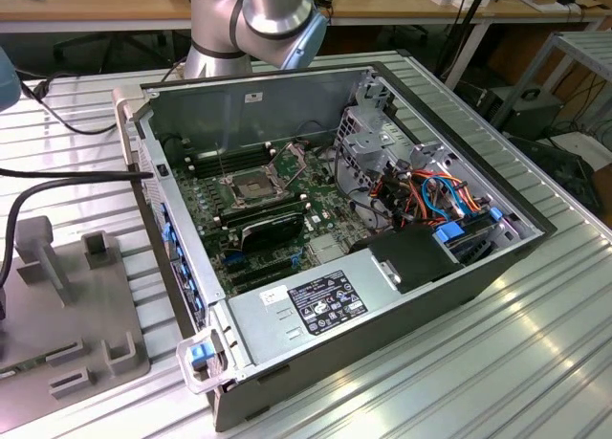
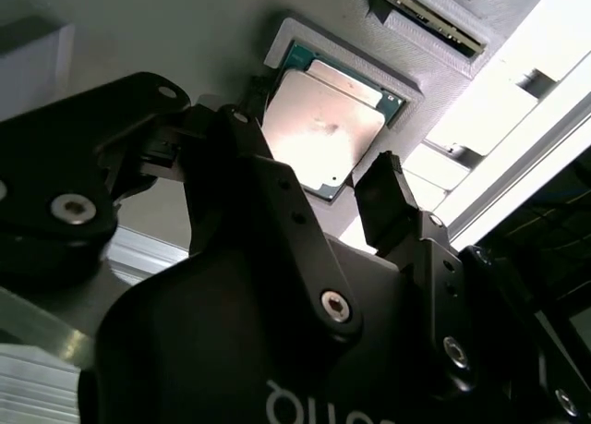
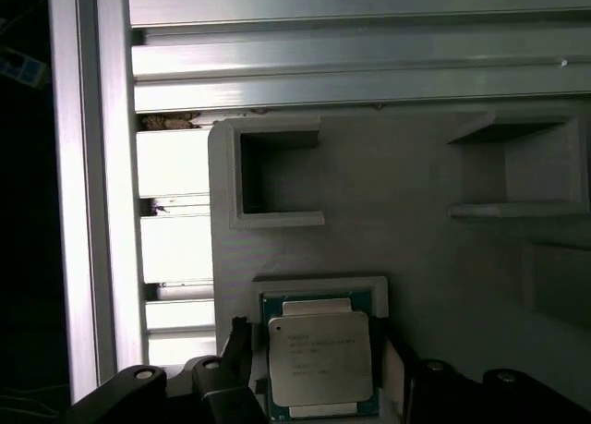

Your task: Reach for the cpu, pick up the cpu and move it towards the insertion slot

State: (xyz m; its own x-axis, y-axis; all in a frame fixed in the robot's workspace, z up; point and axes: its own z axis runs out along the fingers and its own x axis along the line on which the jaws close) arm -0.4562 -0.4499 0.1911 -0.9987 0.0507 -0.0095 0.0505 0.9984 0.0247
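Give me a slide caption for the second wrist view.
Open gripper lined up on the cpu, which lies in a grey holder.

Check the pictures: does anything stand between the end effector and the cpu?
Nothing visible does. In the second wrist view the end effector has its fingers open on either side of the cpu, which lies uncovered in a recess of the grey holder.

One cpu [image 3: 321,357], one insertion slot [image 1: 251,184]
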